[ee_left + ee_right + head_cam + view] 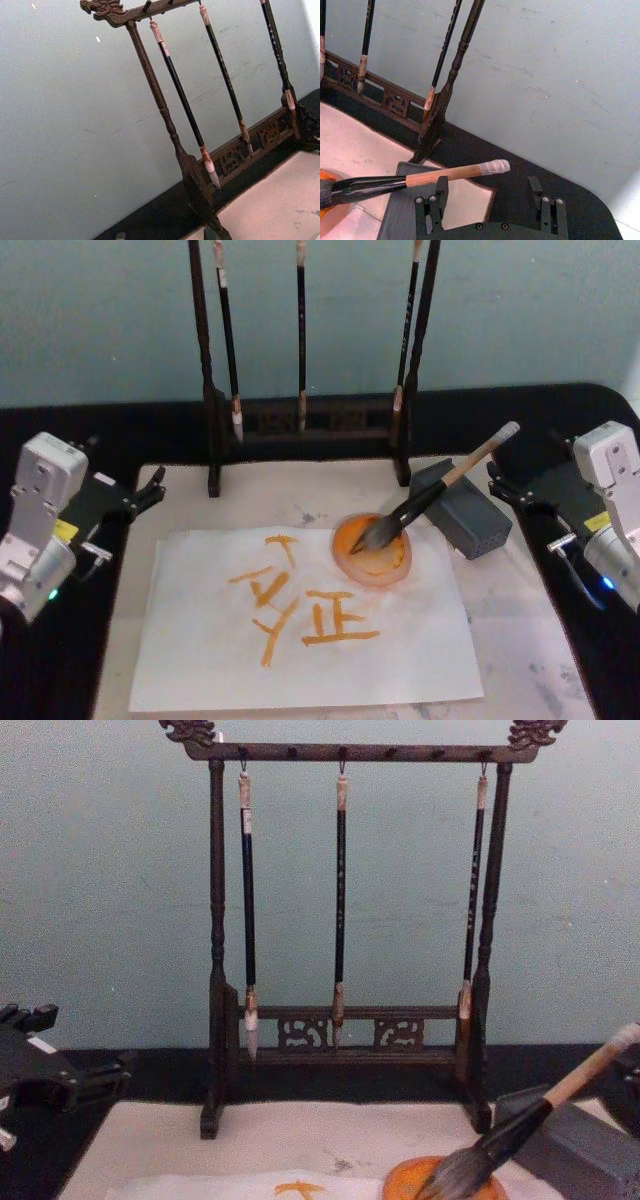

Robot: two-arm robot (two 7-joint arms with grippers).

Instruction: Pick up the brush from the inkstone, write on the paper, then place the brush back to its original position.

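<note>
Head view, from the left: the left gripper [148, 492] hovers above the black tabletop [100, 430] just off the left edge of the beige felt mat [530, 640], its dark fingers parted and holding nothing. On the mat lies the paper [200, 660], a white, slightly wrinkled sheet with several orange strokes across its middle. Behind it stands a dark carved wooden rack [320, 420] with three thin black-handled brushes [229, 340] hanging from it, tips down.

At the paper's far right corner is a shallow, round, translucent orange dish [340, 555] holding orange ink. The brush [440, 485] lies tilted, its bushy grey-brown bristle head down in the dish. Its black lower section and pale tan handle lean across the inkstone [480, 525], a dark grey rectangular block just beside the dish. The taped handle end points up and to the right.

The right gripper [505, 488] hovers above the tabletop just right of the inkstone. Its fingers are spread wide and empty, near the handle's end but apart from it.
</note>
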